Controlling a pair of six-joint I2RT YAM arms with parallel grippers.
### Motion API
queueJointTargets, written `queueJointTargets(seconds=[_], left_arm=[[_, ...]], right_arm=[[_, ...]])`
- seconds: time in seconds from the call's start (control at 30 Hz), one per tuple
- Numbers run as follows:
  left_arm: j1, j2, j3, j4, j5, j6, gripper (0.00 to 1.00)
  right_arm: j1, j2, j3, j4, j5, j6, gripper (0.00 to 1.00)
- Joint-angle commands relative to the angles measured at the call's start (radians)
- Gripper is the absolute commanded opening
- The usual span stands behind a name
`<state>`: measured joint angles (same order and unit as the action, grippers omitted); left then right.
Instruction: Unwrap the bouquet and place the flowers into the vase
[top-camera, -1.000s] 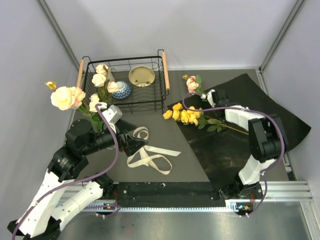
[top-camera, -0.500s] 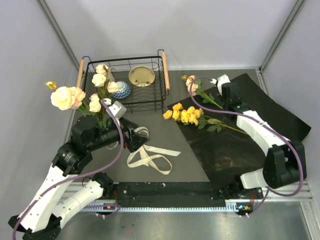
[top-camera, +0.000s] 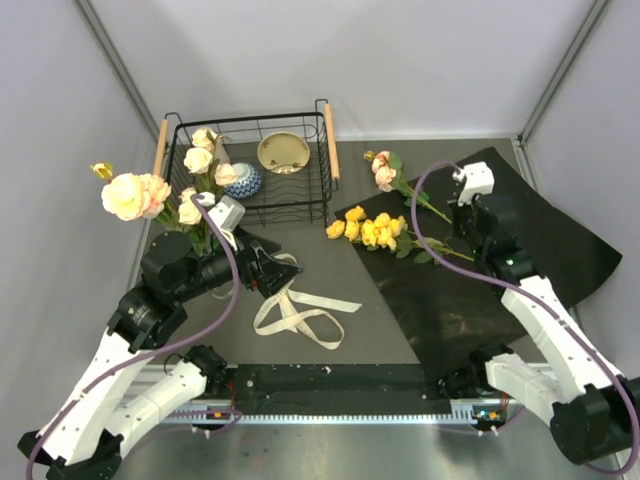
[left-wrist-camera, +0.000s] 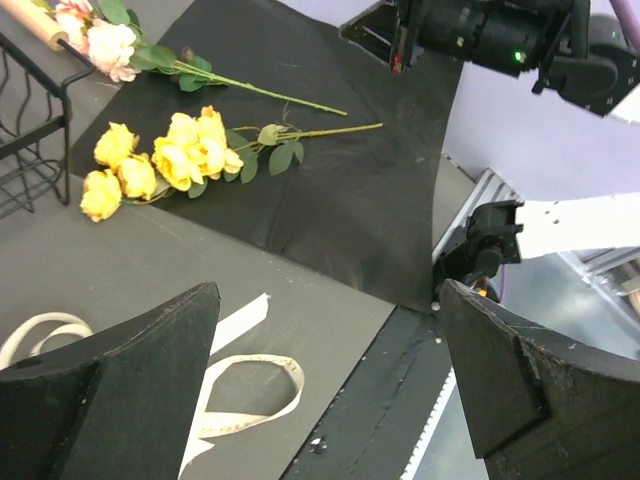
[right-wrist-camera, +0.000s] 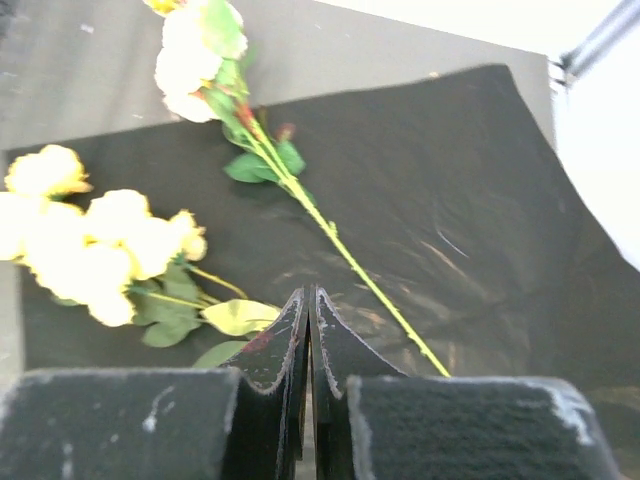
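Observation:
The black paper (top-camera: 470, 290) lies unfolded at the right. On its far left corner lies a bunch of yellow flowers (top-camera: 368, 228), with one pink rose (top-camera: 384, 170) just beyond. More roses (top-camera: 128, 195) stand upright at the far left; the vase under them is hidden behind my left arm. My left gripper (top-camera: 265, 270) hovers open over the cream ribbon (top-camera: 300, 310), with nothing between its fingers (left-wrist-camera: 140, 380). My right gripper (right-wrist-camera: 310, 292) is shut and empty above the paper (right-wrist-camera: 450, 180), close to the rose's green stem (right-wrist-camera: 330, 235) and the yellow blooms (right-wrist-camera: 110, 240).
A black wire basket (top-camera: 325, 140) with wooden handles stands at the back, holding a blue-patterned bowl (top-camera: 243, 182) and a beige dish (top-camera: 283, 152). White walls close in the left, right and back. The left wrist view shows the right arm (left-wrist-camera: 500, 35) beyond the paper (left-wrist-camera: 330, 190).
My right arm has lifted higher above the paper, still shut. The rose stays where it lay. The left gripper has barely shifted.

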<state>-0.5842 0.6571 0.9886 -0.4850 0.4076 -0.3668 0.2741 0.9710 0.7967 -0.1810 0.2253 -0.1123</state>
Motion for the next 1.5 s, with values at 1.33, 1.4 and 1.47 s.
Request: queueJointTargets(seconds=[1.33,1.4,1.47], left_arm=[[0.000,0.013,-0.002,0.069,0.077,-0.027,0.98],[0.001,0.016,-0.004,0.068,0.076,-0.024,0.98],[0.000,0.021,-0.005,0.068,0.076,-0.027,0.98]], right_arm=[[-0.177,0.945,0.441,-0.048,-0.113,-0.309,0.10],[-0.179,0.937,0.435,-0.035,-0.121,-0.317,0.04],[-0.179,0.911,0.429,-0.028,-0.095,-0.317,0.00]])
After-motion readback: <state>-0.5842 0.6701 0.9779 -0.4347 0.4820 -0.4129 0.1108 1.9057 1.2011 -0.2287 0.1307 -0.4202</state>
